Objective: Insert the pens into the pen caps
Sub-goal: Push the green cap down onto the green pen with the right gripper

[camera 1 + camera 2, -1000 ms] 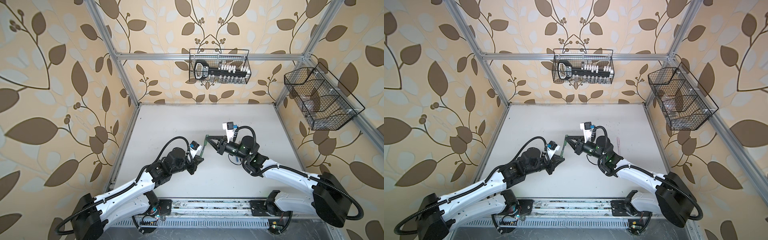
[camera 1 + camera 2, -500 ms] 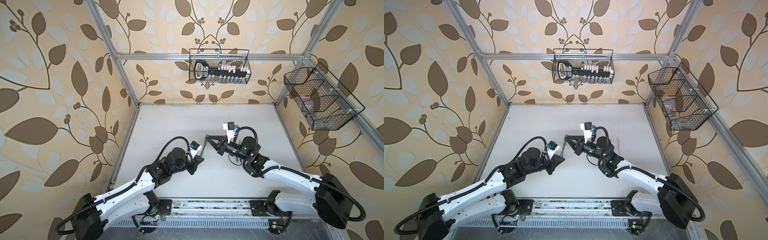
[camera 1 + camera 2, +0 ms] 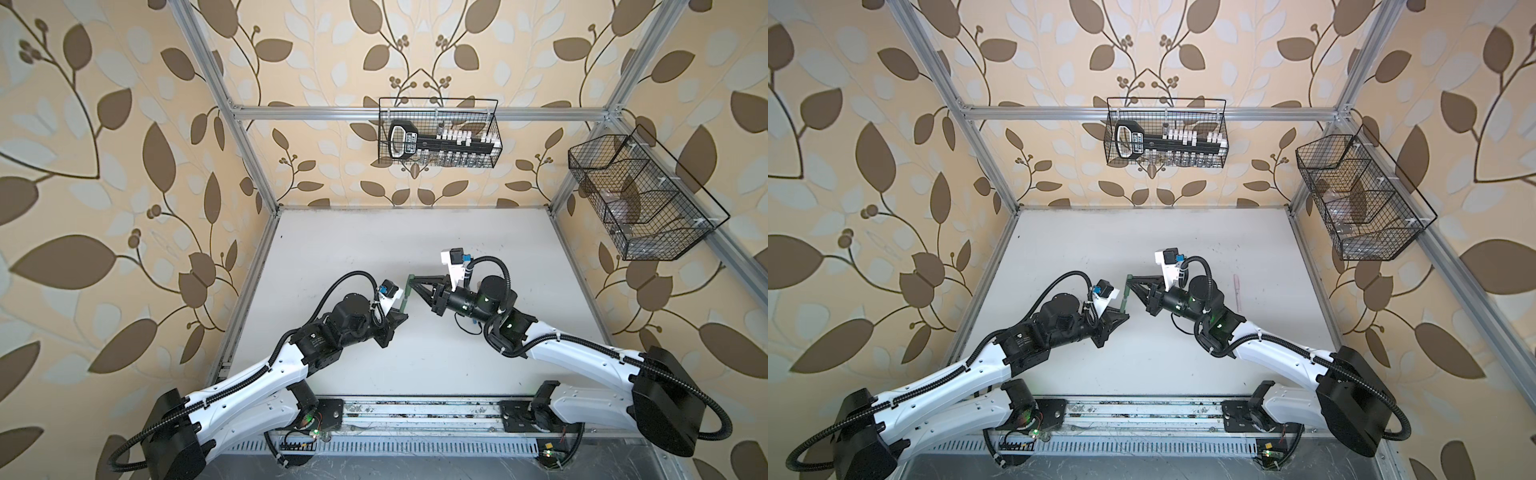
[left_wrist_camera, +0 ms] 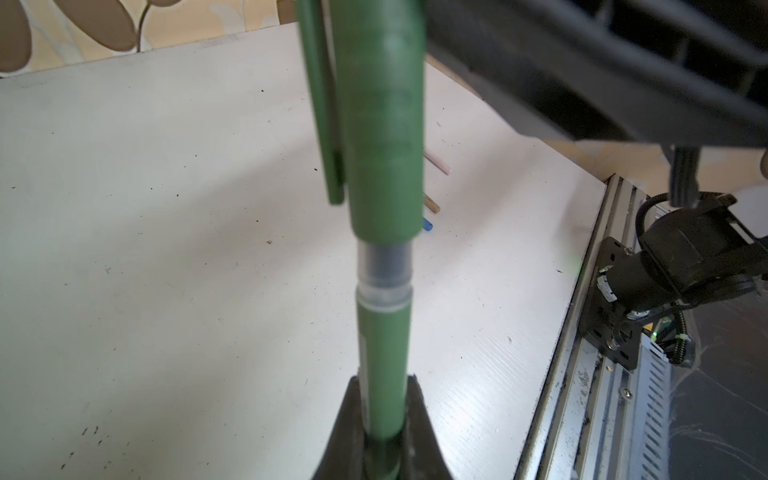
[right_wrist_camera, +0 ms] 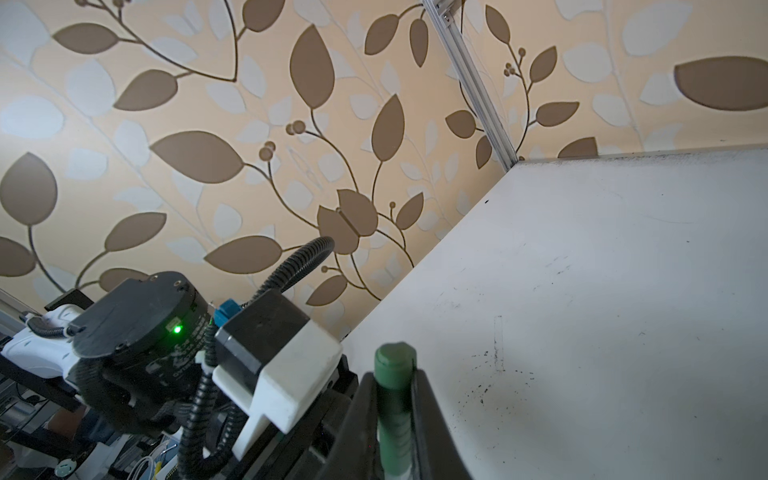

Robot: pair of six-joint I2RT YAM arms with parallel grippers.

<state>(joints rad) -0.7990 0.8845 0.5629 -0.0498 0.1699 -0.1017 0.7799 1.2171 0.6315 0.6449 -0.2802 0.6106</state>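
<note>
Above the worktop the left claw clamps the green pen, its tip partly inside the green cap pinched by the right claw, so I'd push straight along their shared axis until the grey collar hides.

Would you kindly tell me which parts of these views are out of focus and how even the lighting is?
Left wrist view: the green cap and green pen, close to the lens, look soft, while the table behind is sharper; right wrist view: the cap's end is likewise blurred against crisp wallpaper; in both top views: even light, only faint shadows on the table.
</note>
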